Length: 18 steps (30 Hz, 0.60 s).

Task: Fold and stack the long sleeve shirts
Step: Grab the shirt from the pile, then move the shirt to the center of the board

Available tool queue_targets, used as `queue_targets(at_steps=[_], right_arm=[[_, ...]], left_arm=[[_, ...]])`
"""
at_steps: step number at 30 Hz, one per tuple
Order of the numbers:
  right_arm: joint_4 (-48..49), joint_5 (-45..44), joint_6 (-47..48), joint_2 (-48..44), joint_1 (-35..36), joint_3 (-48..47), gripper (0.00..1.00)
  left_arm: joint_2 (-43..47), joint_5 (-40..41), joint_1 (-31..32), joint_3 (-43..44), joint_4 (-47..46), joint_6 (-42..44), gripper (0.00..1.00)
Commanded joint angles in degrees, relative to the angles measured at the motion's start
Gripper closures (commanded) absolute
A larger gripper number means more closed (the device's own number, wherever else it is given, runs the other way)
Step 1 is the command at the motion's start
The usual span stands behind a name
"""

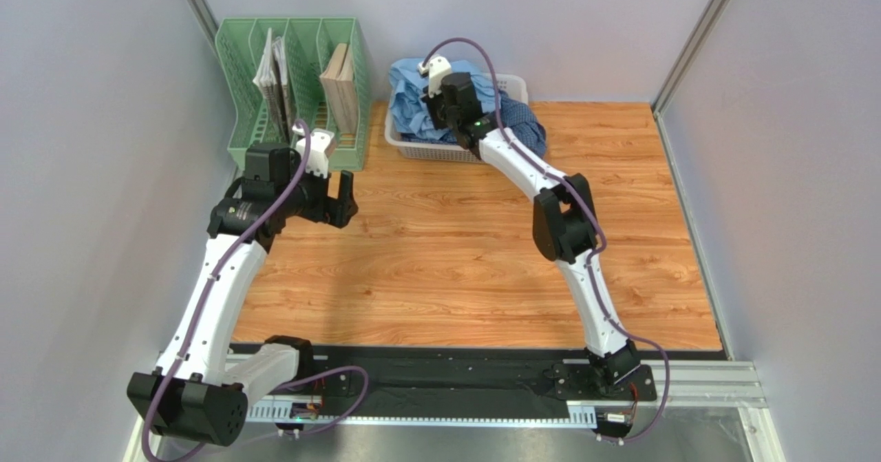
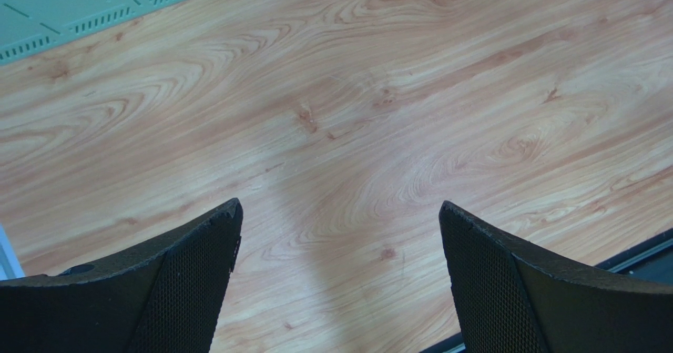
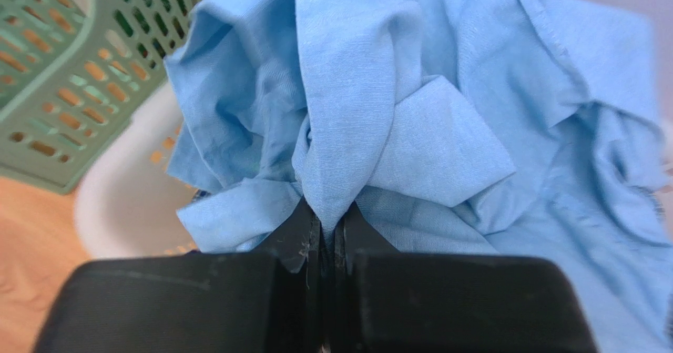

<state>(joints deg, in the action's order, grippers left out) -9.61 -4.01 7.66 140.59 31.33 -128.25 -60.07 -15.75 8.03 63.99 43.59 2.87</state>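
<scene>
Over white basket [image 1: 422,152], right tool [image 3: 325,223] clamped on light-blue shirt [image 3: 411,92] fold; left tool [image 2: 340,211] wide above wood table [image 2: 395,92].

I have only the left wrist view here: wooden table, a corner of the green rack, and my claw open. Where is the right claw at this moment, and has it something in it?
Observer: The right claw is shut on a fold of the light blue shirt, above the white basket.
Operator: Is the other shirt out of it?
Observer: No. The darker checked shirt lies in the basket too, at its right side.
Operator: Is my arm close to that basket?
Observer: The left claw hangs over the table in front of the green rack, well apart from the basket, to its left.
</scene>
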Motion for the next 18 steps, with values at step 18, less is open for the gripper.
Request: queue_targets(at_steps=[18], right_arm=[[-20.69,19.65,-12.31,-56.72,-2.49,19.3,0.63]], left_arm=[[1.54,-7.36,-3.29,12.31,-0.09,-2.96,0.01]])
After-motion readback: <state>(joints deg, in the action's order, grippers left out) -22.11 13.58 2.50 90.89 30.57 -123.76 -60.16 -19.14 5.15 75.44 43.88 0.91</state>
